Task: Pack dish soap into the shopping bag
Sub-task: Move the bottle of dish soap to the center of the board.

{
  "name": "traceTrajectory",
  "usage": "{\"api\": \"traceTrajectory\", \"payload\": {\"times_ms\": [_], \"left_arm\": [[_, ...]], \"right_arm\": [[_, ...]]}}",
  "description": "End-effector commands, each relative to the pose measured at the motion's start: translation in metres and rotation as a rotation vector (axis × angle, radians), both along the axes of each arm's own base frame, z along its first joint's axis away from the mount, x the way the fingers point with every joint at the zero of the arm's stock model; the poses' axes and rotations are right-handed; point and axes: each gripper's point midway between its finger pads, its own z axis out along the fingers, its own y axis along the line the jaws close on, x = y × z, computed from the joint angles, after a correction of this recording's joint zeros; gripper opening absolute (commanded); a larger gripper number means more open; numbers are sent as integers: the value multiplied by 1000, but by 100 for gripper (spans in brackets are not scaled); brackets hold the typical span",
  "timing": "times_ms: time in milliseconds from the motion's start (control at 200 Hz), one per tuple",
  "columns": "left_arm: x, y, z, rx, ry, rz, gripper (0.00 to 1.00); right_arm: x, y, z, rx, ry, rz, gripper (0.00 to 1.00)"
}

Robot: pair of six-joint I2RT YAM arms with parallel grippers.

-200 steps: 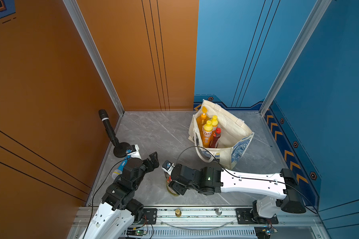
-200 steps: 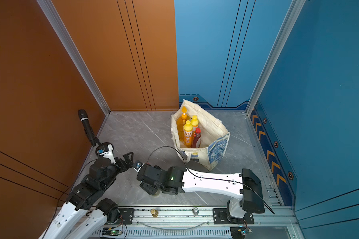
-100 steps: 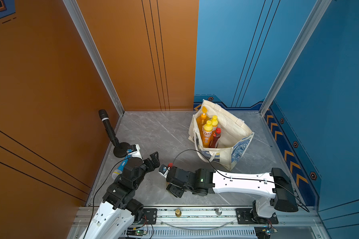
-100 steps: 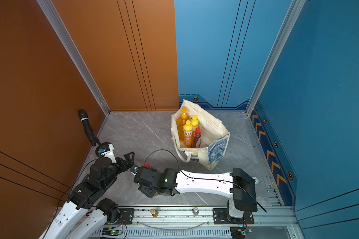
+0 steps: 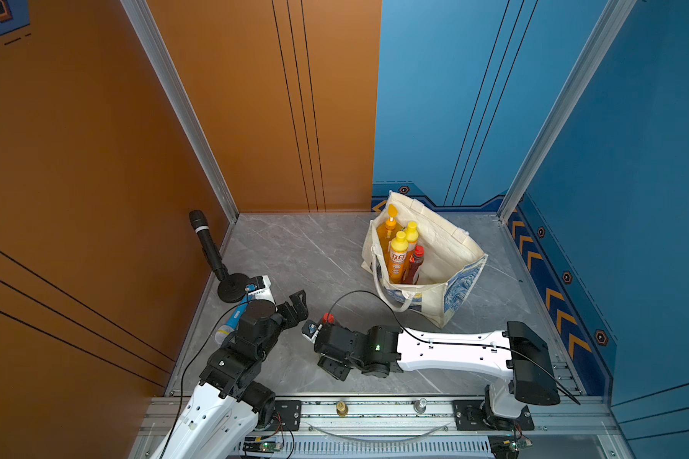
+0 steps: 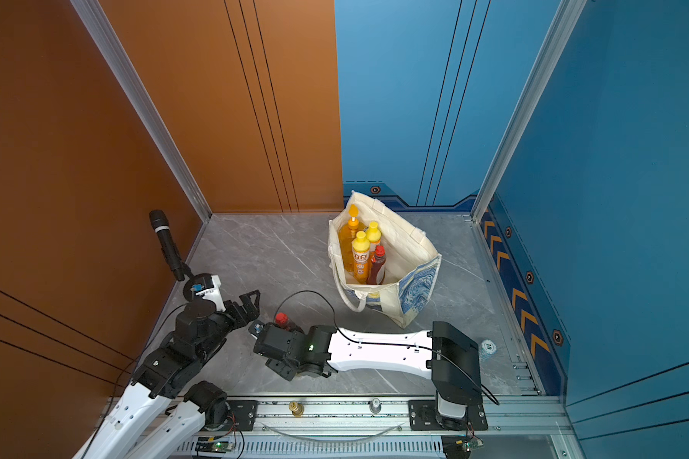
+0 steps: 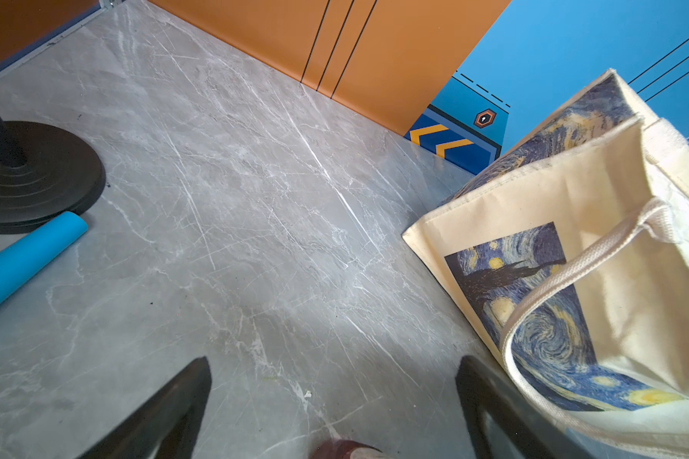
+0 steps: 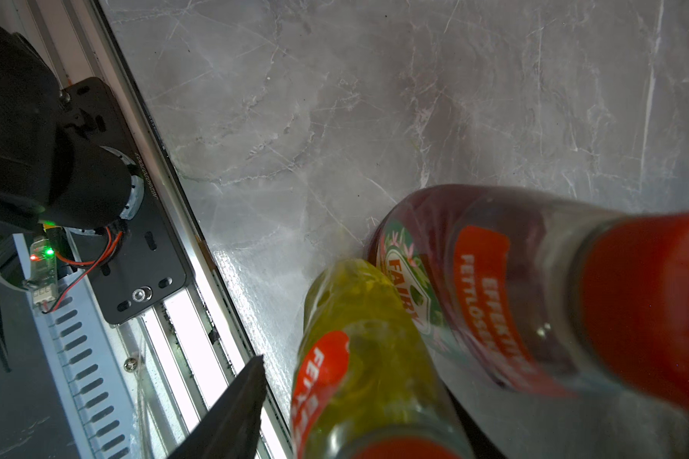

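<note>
The shopping bag stands open at the back right. In it stand a big orange pump bottle, two yellow-capped orange bottles and a dark red one. My right gripper points down near the front rail. It is open, straddling the yellow-green bottle, with a gap at the one finger that shows. Another dark red bottle, red cap, stands right beside it. My left gripper is wide open and empty.
A black microphone on a round base stands by the orange left wall. A blue-handled object lies next to it. A black cable loops from the right arm toward the bag. The metal rail borders the front.
My right arm has moved down slightly and its jaws have narrowed around the yellow-green bottle. The left arm and the bag have not moved.
</note>
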Motion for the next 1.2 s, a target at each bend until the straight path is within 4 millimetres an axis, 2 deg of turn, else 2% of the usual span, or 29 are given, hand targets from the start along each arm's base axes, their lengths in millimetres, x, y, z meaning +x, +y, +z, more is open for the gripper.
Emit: {"api": "traceTrajectory", "payload": {"times_ms": [0,405,666,911,1196], "left_arm": [[2,-2,3,-18,-11,-7,98],[2,-2,1,-20,-5,-9,98],[2,-4,3,-30,-8,-15,98],[3,-5,7,-34,-14,-16,98],[5,-5,9,-25,-18,-15,98]], "right_arm": [[3,8,5,15,-29,3,57],[-1,10,5,-1,-60,12,47],[-1,-1,12,-14,-86,-5,40],[3,-20,23,5,-92,-64,36],[11,-58,25,7,-47,-161,34]]}}
